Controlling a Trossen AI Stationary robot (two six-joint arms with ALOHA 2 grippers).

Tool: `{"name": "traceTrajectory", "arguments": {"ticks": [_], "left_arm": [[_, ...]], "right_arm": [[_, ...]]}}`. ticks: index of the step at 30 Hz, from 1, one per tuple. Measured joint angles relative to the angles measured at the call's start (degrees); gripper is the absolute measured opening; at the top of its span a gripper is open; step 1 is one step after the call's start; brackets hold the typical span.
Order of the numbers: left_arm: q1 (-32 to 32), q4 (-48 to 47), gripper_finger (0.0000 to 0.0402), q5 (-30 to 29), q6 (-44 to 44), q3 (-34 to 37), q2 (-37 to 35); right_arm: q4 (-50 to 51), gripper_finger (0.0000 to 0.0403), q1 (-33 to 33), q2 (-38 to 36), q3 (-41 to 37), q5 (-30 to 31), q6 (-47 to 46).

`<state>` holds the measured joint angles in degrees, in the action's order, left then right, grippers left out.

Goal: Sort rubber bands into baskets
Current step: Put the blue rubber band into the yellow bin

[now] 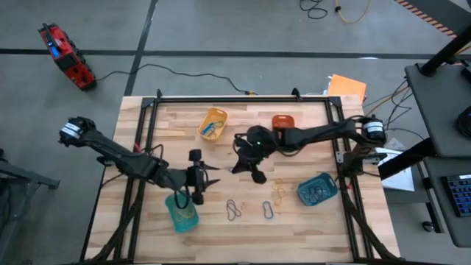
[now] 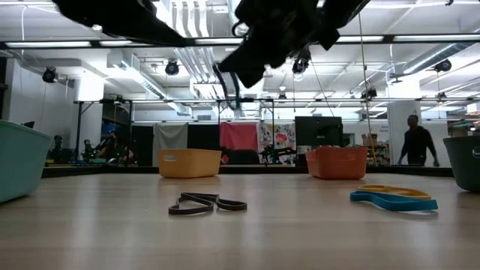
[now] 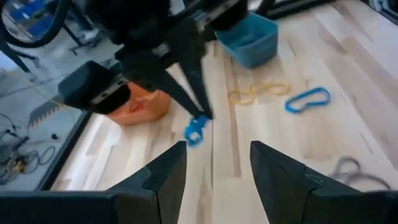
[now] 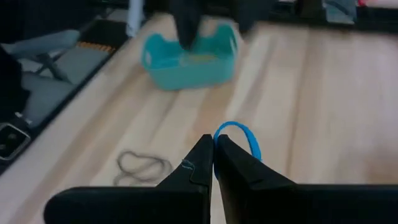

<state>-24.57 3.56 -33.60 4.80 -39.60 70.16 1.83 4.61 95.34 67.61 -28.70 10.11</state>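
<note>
The high view looks straight down on the whole table (image 1: 309,228). The low view sits at tabletop level facing the far room; both share the orange basket (image 1: 283,121). Each wrist camera looks closely past its own fingers.

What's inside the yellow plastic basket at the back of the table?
From above, the yellow rounded plastic basket holds thin rubber bands, at least one blue. From table height its wall hides everything inside, so an exact count isn't possible.
</note>
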Motion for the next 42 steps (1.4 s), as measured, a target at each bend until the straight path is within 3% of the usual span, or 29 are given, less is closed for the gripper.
{"name": "traceTrajectory", "arguments": {"ticks": [7, 19, 24, 30, 36, 42], "left_arm": [[2.1, 8.3, 0.0162, 0.0, 3.8, 0.0, 5.0], [4.0, 16.9, 0.0155, 6.1, 6.7, -0.1, 9.3], [4.4, 17.0, 0.0115, 7.1, 6.7, -0.1, 9.9], [4.5, 16.7, 0.0014, 7.2, 6.7, -0.1, 9.9], [4.6, 16.4, 0.0002, 7.0, 6.7, -0.1, 9.8], [5.7, 15.1, 0.0001, 6.9, 6.7, -0.1, 8.8]], "right_arm": [[-3.5, 0.0009, -2.7, -1.1, -0.4, 0.2, -0.2], [-5.6, 0.0009, -3.0, -1.4, -0.4, 0.3, 0.2], [-5.6, 0.0009, -3.0, -1.4, -0.4, 0.3, 0.2], [-5.5, 0.0009, -3.0, -1.5, -0.4, 0.0, 0.3], [-5.5, 0.0016, -2.7, -1.6, -0.4, 0.0, -3.0], [-5.0, 0.0079, -2.5, -2.3, -0.4, 0.9, -5.4]]}}
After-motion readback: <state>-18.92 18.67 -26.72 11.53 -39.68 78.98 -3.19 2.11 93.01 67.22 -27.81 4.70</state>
